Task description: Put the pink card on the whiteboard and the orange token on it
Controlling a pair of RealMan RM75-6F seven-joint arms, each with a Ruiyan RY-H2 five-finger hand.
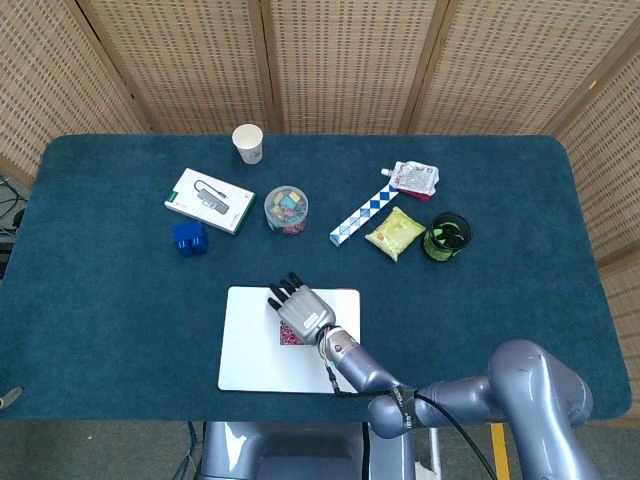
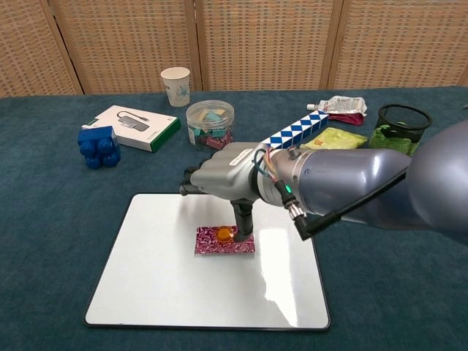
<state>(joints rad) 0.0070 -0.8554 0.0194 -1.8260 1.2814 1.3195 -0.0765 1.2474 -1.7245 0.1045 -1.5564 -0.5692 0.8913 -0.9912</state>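
Observation:
The pink patterned card lies flat near the middle of the whiteboard. The round orange token rests on the card. My right hand hovers just above it, fingers stretched out to the left and holding nothing. One finger points down right beside the token, and contact with it cannot be judged. In the head view the right hand covers most of the card on the whiteboard, and the token is hidden. My left hand appears in neither view.
Behind the board stand a paper cup, a white box, a blue block and a clear jar. To the right lie a blue-white folding toy, a yellow packet, a pouch and a black mesh cup.

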